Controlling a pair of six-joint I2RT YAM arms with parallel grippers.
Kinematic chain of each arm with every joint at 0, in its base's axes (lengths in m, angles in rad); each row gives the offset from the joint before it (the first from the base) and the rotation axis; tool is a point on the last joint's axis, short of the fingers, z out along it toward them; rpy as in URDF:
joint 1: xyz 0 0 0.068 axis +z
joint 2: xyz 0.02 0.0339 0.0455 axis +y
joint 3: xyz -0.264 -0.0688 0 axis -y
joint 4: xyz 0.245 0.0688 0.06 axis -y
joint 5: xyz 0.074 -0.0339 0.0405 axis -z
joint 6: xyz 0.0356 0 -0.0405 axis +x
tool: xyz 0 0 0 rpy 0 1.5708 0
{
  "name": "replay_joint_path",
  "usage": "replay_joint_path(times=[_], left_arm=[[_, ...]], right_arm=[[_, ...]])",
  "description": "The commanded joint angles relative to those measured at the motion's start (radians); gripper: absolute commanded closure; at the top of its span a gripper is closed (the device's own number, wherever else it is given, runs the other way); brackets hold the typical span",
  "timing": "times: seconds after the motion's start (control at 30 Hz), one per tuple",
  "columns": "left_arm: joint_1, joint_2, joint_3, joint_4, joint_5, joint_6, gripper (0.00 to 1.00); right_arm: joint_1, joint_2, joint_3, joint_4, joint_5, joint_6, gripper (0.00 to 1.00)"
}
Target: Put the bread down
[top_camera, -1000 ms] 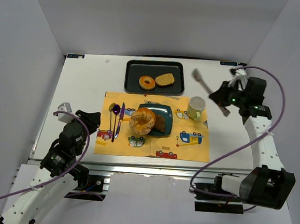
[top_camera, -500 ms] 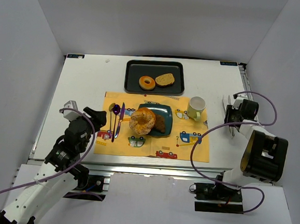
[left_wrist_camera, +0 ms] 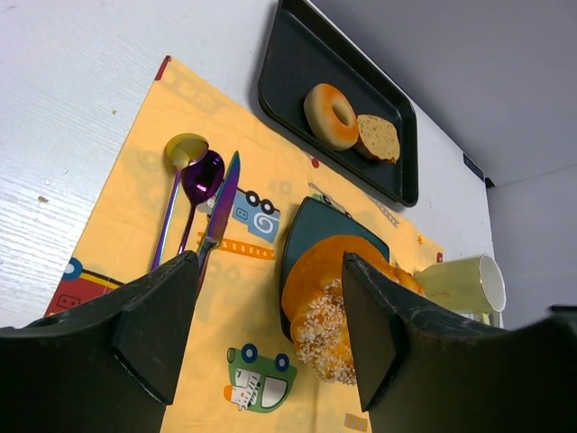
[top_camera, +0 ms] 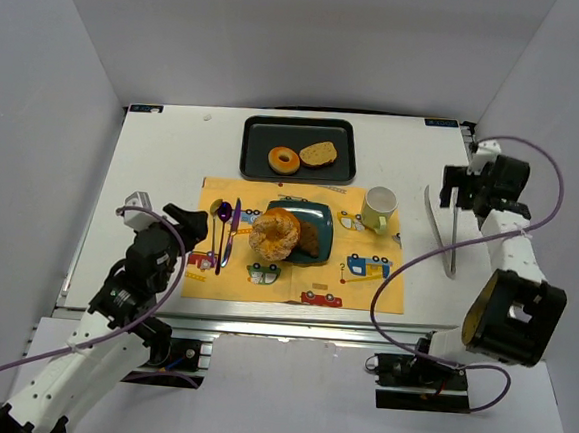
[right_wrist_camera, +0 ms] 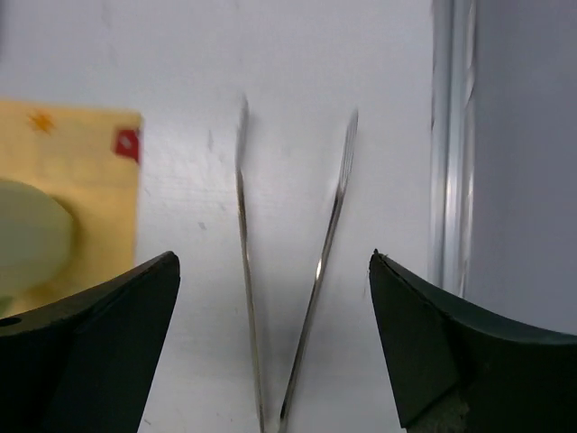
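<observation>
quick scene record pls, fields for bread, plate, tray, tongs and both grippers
tray: black, far side of table, holds a donut and a bread slice
plate: teal, on yellow placemat, holds a seeded bagel and a dark slice
tongs: lying on table right of the mug, ungripped
left gripper: open, empty, near placemat's left side
right gripper: open, over the tongs

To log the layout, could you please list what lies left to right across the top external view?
Left gripper → cutlery → sesame bagel → mug → tongs.
</observation>
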Motion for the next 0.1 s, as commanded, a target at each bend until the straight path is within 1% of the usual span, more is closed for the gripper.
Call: replay_joint_path(times=[0.0,0.07], left_arm=[[0.004,0.046,0.030,0.045,0.030,0.017,0.26],[0.004,0.066,0.035,0.057,0.041,0.025,0.27]], right_arm=[[0.058,-0.102,0.109,0.007,-0.112,-0.020,0.11],[0.111,-0.135,0.156,0.003,-0.192,0.004,0.11]])
